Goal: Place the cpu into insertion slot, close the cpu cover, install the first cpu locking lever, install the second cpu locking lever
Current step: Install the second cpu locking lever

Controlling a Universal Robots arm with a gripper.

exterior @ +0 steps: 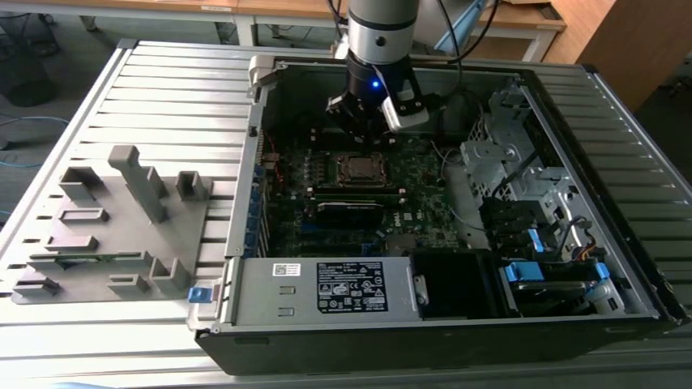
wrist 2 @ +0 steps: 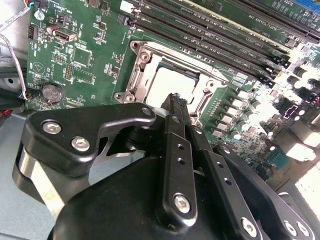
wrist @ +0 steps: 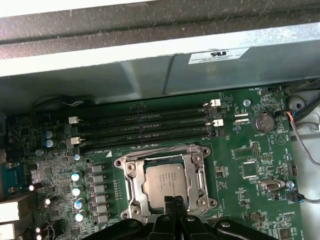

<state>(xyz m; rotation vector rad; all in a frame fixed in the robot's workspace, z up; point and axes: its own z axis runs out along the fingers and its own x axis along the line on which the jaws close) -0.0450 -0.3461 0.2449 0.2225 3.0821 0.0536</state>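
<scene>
The cpu (wrist: 167, 181), a silver-grey square, lies in the insertion slot (wrist: 121, 162) on the green motherboard. The cpu cover (wrist: 132, 186), a silvery frame with a window, lies flat around it. A thin lever rod (wrist: 160, 149) runs along one side of the frame. My gripper (wrist: 173, 204) hangs just above the near edge of the cpu, its black fingers (wrist 2: 176, 150) shut together with nothing between them. The second wrist view has the fingertips over the cpu (wrist 2: 172, 82) and cover (wrist 2: 145, 75). In the exterior view, my gripper (exterior: 365, 134) hovers inside the open computer case above the cpu (exterior: 357, 168).
Long black memory slots (wrist: 145, 127) run beside the socket, with capacitors (wrist: 77, 190) on another side. The case wall (wrist: 150, 60) rises close behind. A power supply (exterior: 324, 288) and drive cage (exterior: 519, 162) crowd the case. A grey fixture block (exterior: 108, 219) sits at the exterior view's left.
</scene>
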